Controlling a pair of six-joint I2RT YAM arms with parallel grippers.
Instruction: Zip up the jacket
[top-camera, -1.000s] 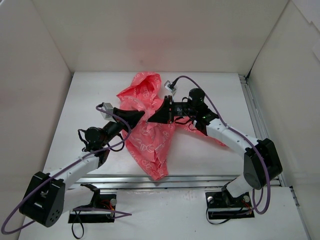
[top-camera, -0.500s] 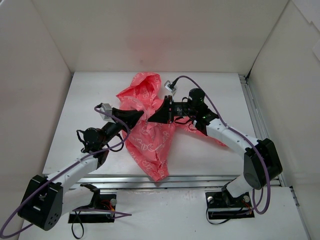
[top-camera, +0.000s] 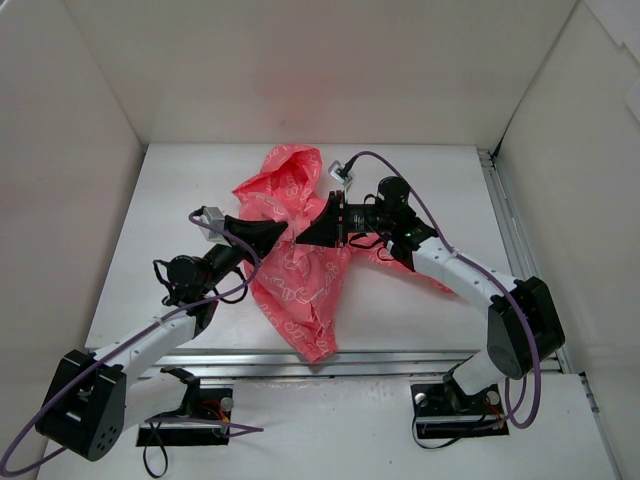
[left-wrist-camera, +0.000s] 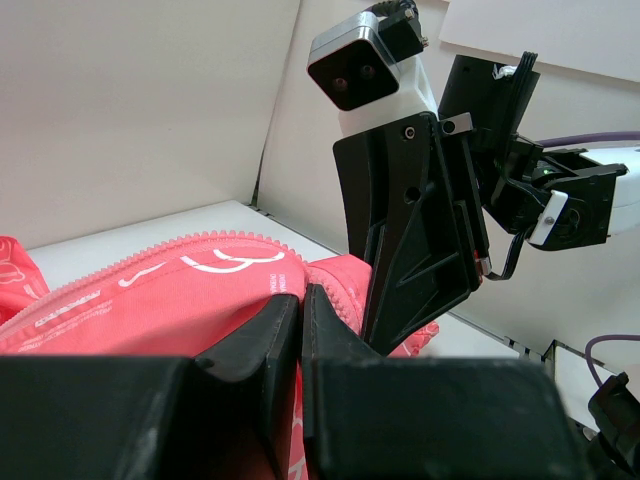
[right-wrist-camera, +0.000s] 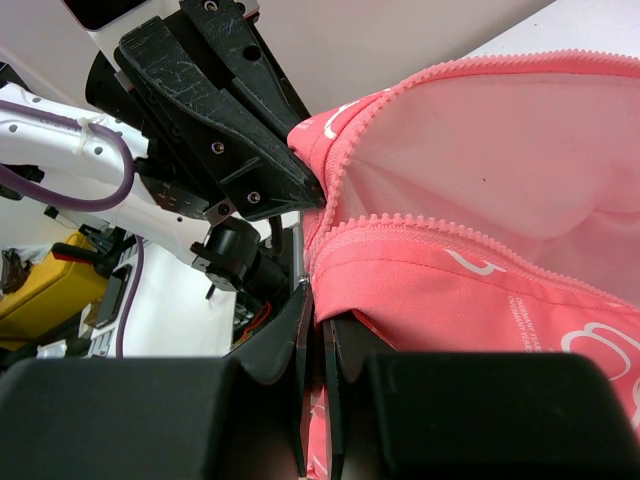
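The coral-pink jacket (top-camera: 300, 290) lies crumpled mid-table, its hood toward the back and its front open, showing pale lining (right-wrist-camera: 500, 160) between two rows of zipper teeth (right-wrist-camera: 450, 235). My left gripper (top-camera: 287, 231) and right gripper (top-camera: 301, 238) meet tip to tip over its upper middle. The left gripper (left-wrist-camera: 301, 300) is shut, with pink fabric pinched at the zipper edge (left-wrist-camera: 200, 245). The right gripper (right-wrist-camera: 318, 305) is shut on the lower zipper edge, and pink cloth shows in its narrow slit. Each wrist view shows the other gripper close ahead, the right one (left-wrist-camera: 410, 240) and the left one (right-wrist-camera: 230, 120).
White walls close in the white table (top-camera: 180, 200) at the back and both sides. A metal rail (top-camera: 420, 360) runs along the near edge and another (top-camera: 505, 230) along the right side. One jacket sleeve (top-camera: 425, 275) pokes out under the right arm.
The left arm's elbow and base link have shifted slightly to the left. Both grippers and the jacket stay where they were.
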